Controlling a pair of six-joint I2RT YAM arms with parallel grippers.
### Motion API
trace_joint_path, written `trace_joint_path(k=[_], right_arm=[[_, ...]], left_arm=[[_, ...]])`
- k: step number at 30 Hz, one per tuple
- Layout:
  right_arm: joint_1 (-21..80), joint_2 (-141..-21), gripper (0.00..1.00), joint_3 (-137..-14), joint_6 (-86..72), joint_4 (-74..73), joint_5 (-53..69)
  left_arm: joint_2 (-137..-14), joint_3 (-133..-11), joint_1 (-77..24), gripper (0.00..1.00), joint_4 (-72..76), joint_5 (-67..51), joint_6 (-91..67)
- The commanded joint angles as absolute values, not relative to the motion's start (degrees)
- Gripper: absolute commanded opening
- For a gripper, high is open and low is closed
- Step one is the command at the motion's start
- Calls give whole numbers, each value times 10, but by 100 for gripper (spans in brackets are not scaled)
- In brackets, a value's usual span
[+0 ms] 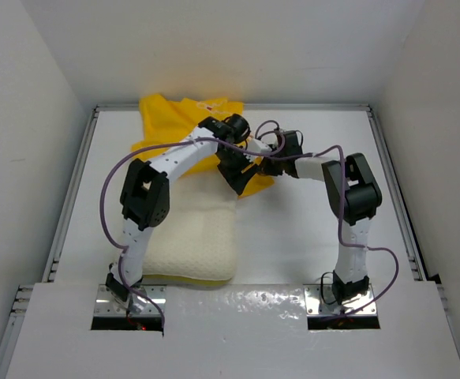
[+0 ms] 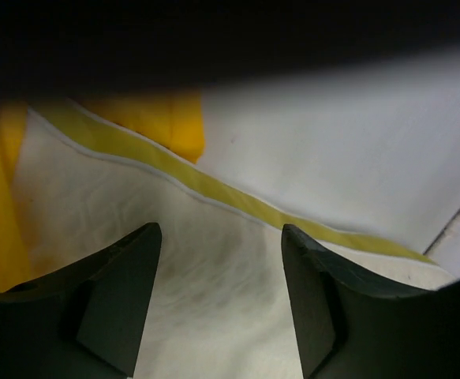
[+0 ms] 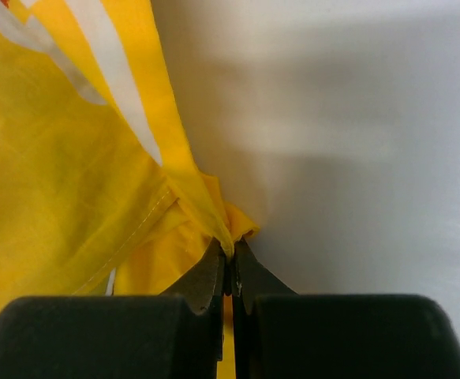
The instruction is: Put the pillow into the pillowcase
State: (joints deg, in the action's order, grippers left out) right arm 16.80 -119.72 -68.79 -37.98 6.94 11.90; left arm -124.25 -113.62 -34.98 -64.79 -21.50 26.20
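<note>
Right claw (image 3: pixel 231 264) clenched on the pillowcase (image 3: pixel 72 197) hem; left claw (image 2: pixel 220 230) released over the pillow (image 2: pixel 214 316); best to lift the mouth wide, then grip the pillow's edge and feed it in.

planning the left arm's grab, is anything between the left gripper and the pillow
Nothing visible does. The left gripper is open right over bare pillow, near its yellow edge band. The pillowcase lies beside it, pinched by the shut right gripper.
</note>
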Motion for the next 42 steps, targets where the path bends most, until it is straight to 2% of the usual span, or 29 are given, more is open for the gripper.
trace_joint_path(k=[1,7,9,11,12,14,15,16,17,22,28,32,42], right_arm=[[171,-1149,0,-676,-411,98,121],[173,-1138,0,-671,-417,101,120],[175,-1138,0,-671,-417,101,120],[177,-1136,0,-674,-415,101,122],[177,-1136,0,-673,-414,100,124],[177,-1132,0,-673,-409,97,133],[178,-1131,0,-672,-406,93,135],[177,-1131,0,-671,-401,92,135],[178,-1125,0,-664,-399,91,141],[177,-1105,0,-639,-374,90,152],[176,-1050,0,-588,-322,78,202],[178,-999,0,-550,-299,74,243],[220,-892,0,-480,-272,42,348]], left_arm=[[-1220,-1115,-353,61,-583,-181,209],[-1230,-1034,-357,76,-478,-28,186],[-1234,-995,-356,76,-455,-4,187],[-1234,-963,-354,72,-425,33,190],[-1234,-956,-351,55,-418,35,190],[-1233,-952,-340,36,-410,21,191],[-1233,-955,-338,18,-411,16,192],[-1234,-961,-334,5,-418,11,192],[-1234,-971,-333,0,-423,4,193],[-1228,-1043,-311,0,-475,-75,199],[-1216,-1149,-281,0,-495,-62,196],[-1215,-1146,-267,0,-473,-33,201],[-1253,-1182,-257,0,-435,-50,166]])
